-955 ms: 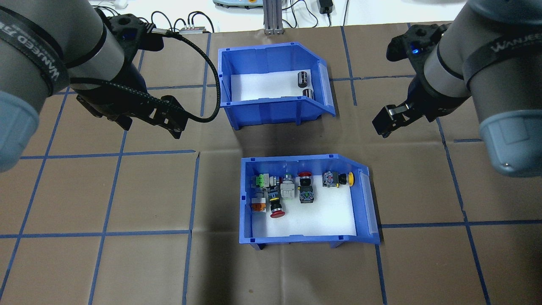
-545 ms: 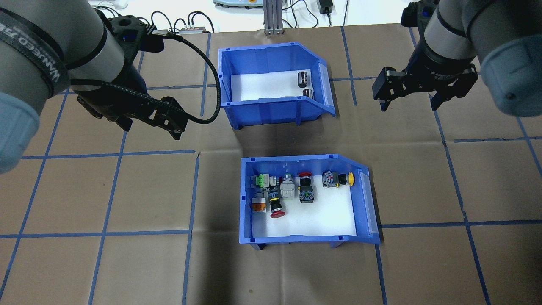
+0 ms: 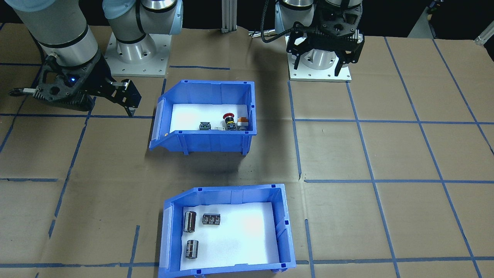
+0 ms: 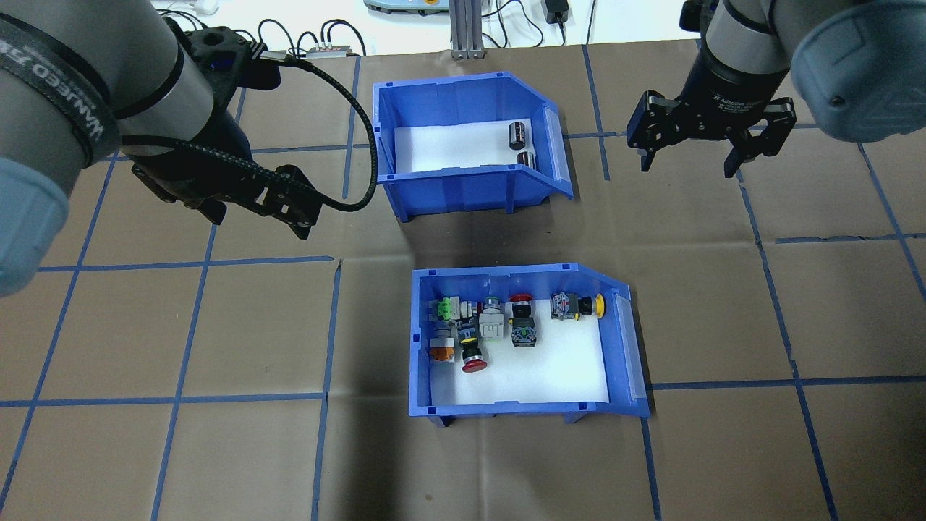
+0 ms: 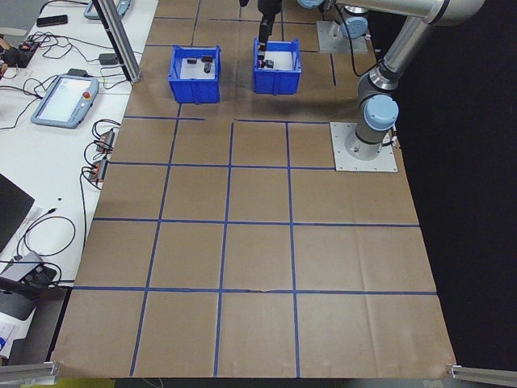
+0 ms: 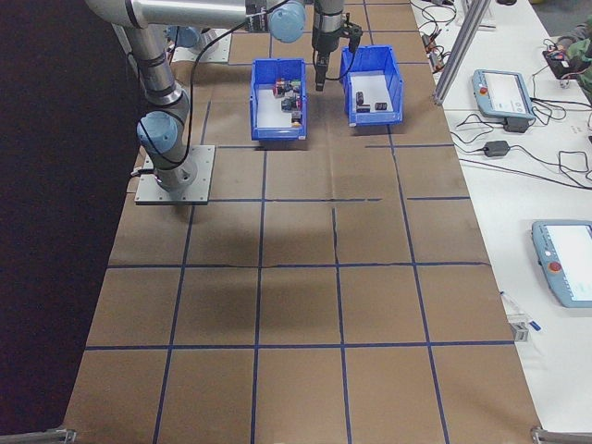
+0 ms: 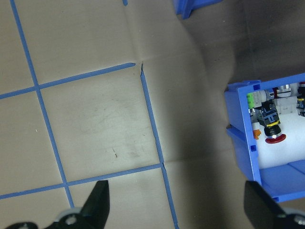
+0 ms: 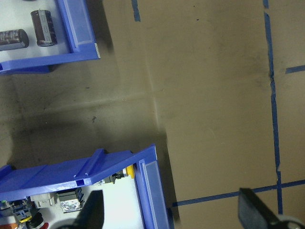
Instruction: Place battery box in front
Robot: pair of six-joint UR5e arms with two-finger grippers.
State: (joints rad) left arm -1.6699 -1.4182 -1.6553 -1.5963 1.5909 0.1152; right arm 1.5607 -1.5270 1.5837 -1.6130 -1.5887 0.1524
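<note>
The battery box [image 4: 463,189], a blue bin with a white foam floor, stands on the far side of the table and holds dark cylinders [image 4: 516,134]. The front-facing view shows the same battery box [image 3: 239,235] at the bottom with three cylinders [image 3: 190,221]. My right gripper [image 4: 693,153] hangs open to the right of its sloped end, apart from it. Left of the box and nearer to me, my left gripper [image 4: 259,217] is open and holds nothing. In both wrist views the fingers [image 7: 97,205] [image 8: 93,210] are spread wide.
A second blue bin [image 4: 521,405] with coloured push-button switches [image 4: 474,358] sits nearer to me, just right of centre. Brown table cover with a blue tape grid [image 4: 181,398] lies all round. Cables and an aluminium post [image 4: 463,29] run along the far edge.
My right arm swung away from me toward the far edge and turned, so its spread fingers now face down beside the battery box's sloped end. The left arm and both bins stayed put.
</note>
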